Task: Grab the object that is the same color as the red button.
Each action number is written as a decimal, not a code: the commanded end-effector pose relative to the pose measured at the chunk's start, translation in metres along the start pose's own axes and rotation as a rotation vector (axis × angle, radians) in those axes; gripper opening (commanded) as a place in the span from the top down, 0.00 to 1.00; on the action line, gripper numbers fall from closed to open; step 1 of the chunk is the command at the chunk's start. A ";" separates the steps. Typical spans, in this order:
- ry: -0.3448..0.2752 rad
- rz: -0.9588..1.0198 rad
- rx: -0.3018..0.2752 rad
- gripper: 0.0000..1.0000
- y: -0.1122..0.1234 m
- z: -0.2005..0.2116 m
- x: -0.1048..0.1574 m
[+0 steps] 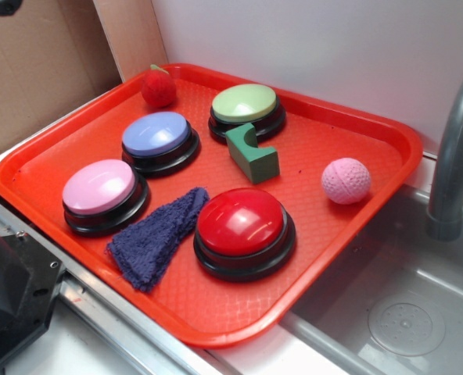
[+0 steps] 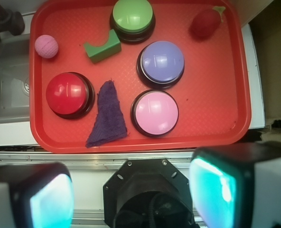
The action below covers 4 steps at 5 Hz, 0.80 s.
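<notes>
— Tray (image 1: 388,137) first, operator: where is your target on it?

— Look to the far corner of the red tray, by the cardboard wall. The small fuzzy red plush (image 1: 159,87) (tiny green top) sits there alone, just beyond the blue button (image 1: 159,134) and well apart from the red button (image 1: 243,223).

— And what lies around the red button?

— A purple cloth (image 1: 157,234) lies against its side, between it and the pink button (image 1: 101,187). Behind it you have a green block (image 1: 253,155), then the green button (image 1: 245,105). The pink ball (image 1: 346,180) rests near the tray edge by the sink (image 1: 419,312).

— What of your claw?

— In the wrist view the claw (image 2: 131,194) hangs short of the tray, above the bench rail, fingers (image 2: 216,187) spread wide with nothing between them. The plush shows at the tray's upper right corner there.
</notes>
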<state>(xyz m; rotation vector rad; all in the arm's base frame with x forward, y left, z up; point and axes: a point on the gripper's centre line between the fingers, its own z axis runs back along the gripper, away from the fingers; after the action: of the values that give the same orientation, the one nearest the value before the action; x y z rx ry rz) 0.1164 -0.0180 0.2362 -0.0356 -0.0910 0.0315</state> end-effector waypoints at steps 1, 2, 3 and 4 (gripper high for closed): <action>0.000 0.000 0.000 0.00 0.000 0.000 0.000; -0.058 0.096 -0.016 0.00 0.006 -0.008 0.033; -0.084 0.260 0.029 0.00 0.022 -0.026 0.058; -0.157 0.388 0.023 0.00 0.039 -0.039 0.081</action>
<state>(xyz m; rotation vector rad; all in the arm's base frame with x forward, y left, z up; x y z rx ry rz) 0.1993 0.0170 0.1946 -0.0235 -0.2120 0.4243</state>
